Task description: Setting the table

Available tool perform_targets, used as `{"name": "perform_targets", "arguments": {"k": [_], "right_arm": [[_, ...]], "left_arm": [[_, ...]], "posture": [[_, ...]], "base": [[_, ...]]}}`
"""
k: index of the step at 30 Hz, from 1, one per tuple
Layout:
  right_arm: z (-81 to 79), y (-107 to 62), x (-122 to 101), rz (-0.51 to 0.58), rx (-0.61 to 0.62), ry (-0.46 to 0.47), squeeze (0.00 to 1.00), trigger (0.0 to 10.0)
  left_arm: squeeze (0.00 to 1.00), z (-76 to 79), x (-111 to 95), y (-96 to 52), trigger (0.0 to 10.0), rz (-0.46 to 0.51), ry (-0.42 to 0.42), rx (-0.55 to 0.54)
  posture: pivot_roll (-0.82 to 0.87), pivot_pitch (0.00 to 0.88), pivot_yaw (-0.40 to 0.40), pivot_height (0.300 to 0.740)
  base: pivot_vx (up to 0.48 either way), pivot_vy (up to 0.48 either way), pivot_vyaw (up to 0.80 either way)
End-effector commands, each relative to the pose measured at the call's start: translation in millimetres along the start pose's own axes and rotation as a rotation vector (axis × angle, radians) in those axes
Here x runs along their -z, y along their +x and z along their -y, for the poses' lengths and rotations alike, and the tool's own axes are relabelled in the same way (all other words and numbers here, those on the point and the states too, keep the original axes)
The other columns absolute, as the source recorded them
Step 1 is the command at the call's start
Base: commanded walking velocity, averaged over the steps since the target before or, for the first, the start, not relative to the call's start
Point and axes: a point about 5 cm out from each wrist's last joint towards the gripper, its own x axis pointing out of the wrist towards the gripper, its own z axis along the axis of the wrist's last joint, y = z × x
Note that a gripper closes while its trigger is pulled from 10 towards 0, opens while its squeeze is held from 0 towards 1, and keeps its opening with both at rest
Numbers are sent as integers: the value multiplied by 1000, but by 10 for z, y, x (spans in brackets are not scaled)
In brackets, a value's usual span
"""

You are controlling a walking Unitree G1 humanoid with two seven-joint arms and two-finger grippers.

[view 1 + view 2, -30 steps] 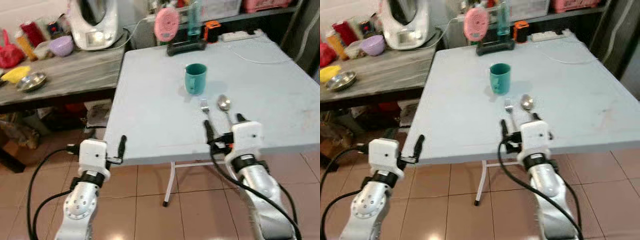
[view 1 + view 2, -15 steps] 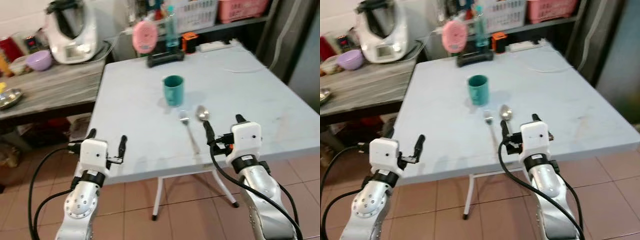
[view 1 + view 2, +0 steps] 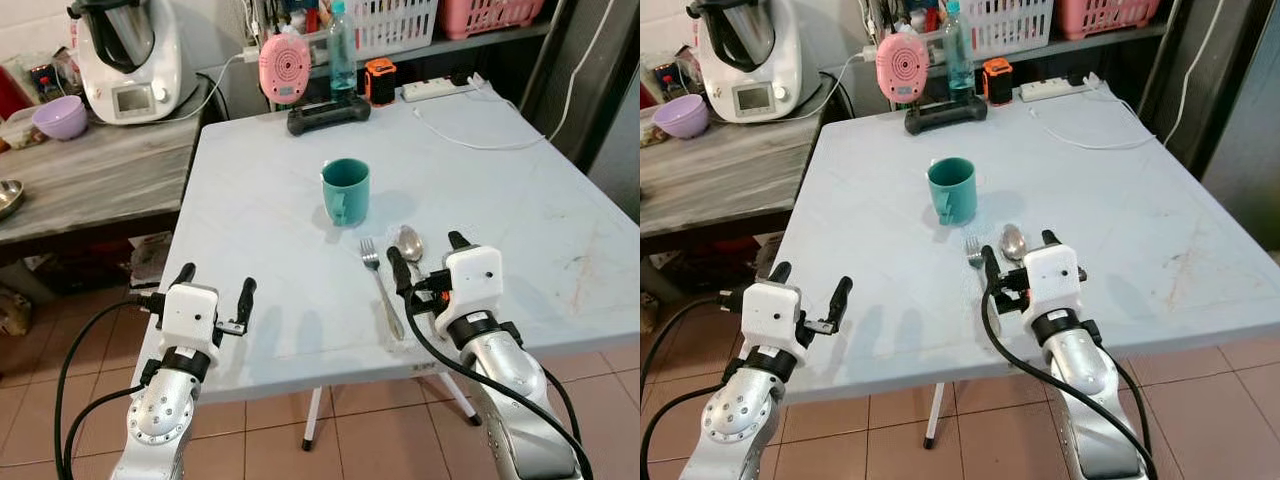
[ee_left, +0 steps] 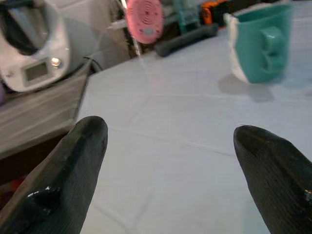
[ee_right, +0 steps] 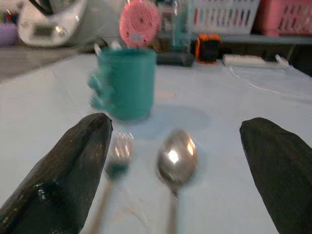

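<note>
On the pale table (image 3: 270, 210), fork (image 3: 381, 285) lies beside spoon (image 3: 411, 243), near teal mug (image 3: 346, 191).

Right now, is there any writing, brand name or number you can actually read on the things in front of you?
None can be read.
Kitchen machine: its small screen is lit, but the figures on it are too small to make out.
Water bottle: its label is too blurred to read.
Pink round gadget, orange device, teal mug: no lettering visible.
</note>
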Motion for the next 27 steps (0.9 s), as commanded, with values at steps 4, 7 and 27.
{"name": "perform_targets", "arguments": {"k": [4, 7, 27], "right_arm": [[-158, 17, 43, -30, -67, 58, 0, 10000], [-214, 0, 67, -43, -93, 77, 0, 10000], [-330, 203, 241, -151, -46, 131, 0, 10000]], "left_arm": [[0, -59, -6, -80, 10000, -16, 44, 22], [0, -74, -14, -101, 10000, -20, 53, 39], [0, 155, -41, -276, 10000, -31, -8, 360]], "posture": [[-88, 97, 148, 740], [-81, 104, 150, 740], [-61, 142, 151, 740]], "base": [[0, 0, 0], [0, 0, 0], [0, 0, 0]]}}
